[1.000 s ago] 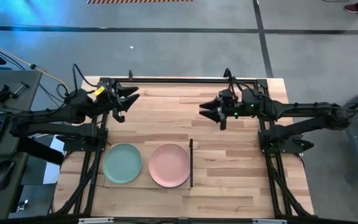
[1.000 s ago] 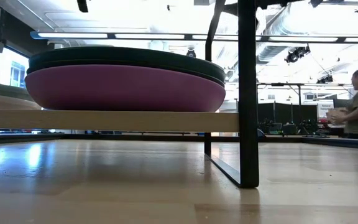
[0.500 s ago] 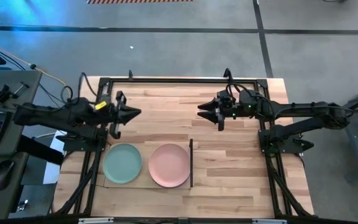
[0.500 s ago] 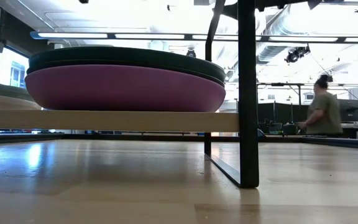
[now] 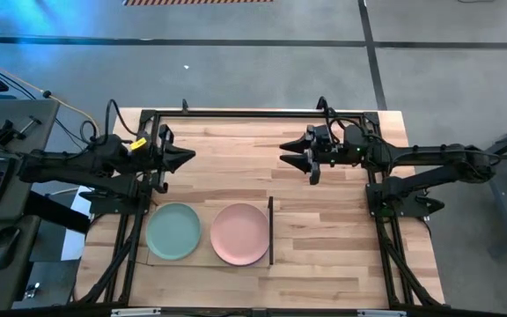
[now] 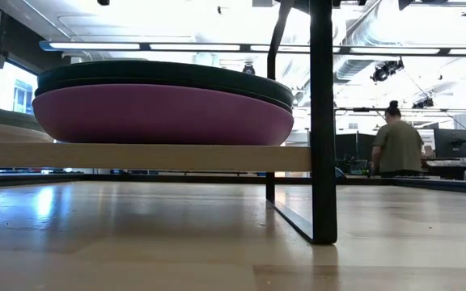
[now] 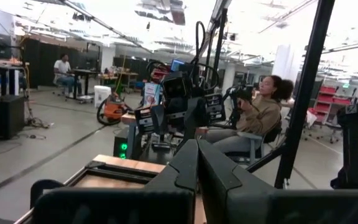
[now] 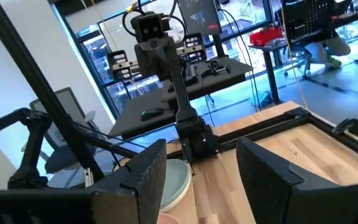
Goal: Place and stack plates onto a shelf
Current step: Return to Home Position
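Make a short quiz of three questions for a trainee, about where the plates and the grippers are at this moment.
1. True or false: the pink plate lies on the shelf beside its dark strip, and the mint plate lies on the side away from that strip.
2. Of the left gripper and the right gripper, which is open? A: left only. B: right only. C: both.
3. Fill in: in the low view, the lowest plate of the near stack is ____.
Key: 1 true; 2 B; 3 the purple plate.
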Action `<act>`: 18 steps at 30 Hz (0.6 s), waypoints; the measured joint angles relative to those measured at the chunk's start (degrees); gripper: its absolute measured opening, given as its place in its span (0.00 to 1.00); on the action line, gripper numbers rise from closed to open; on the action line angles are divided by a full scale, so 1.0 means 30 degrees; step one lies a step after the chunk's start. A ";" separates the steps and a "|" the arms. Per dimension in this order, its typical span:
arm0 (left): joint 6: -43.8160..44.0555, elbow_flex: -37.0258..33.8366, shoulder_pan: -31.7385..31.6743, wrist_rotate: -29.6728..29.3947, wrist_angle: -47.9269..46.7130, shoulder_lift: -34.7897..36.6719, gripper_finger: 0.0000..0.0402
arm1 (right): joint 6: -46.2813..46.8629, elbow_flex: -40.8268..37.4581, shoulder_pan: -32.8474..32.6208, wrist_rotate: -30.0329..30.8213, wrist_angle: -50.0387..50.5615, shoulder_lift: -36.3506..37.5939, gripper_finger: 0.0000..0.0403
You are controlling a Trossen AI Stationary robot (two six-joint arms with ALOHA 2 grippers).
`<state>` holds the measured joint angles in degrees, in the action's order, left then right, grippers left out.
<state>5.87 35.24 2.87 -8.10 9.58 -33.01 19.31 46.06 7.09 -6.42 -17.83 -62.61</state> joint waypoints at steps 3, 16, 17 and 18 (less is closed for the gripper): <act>-0.0008 0.0000 0.0000 0.0018 -0.0012 -0.0044 0.00 | 0.0935 0.0000 0.0012 -0.0005 0.0198 0.0141 0.41; -0.0644 -0.0007 -0.1034 0.0130 -0.3064 0.1032 0.00 | -0.0042 0.0014 0.0036 -0.0015 0.2585 0.3589 0.01; -0.0656 -0.0032 -0.1287 0.0439 -0.3396 0.1340 0.00 | -0.0050 0.0015 0.0036 0.0019 0.2618 0.3742 0.01; -0.0663 -0.0202 -0.1528 0.0840 -0.3245 0.1653 0.00 | -0.0040 0.0010 0.0036 0.0191 0.2651 0.3829 0.01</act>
<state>3.88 34.64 -1.71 -5.58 -0.15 -28.05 19.19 46.09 7.20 -5.84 -9.88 -51.12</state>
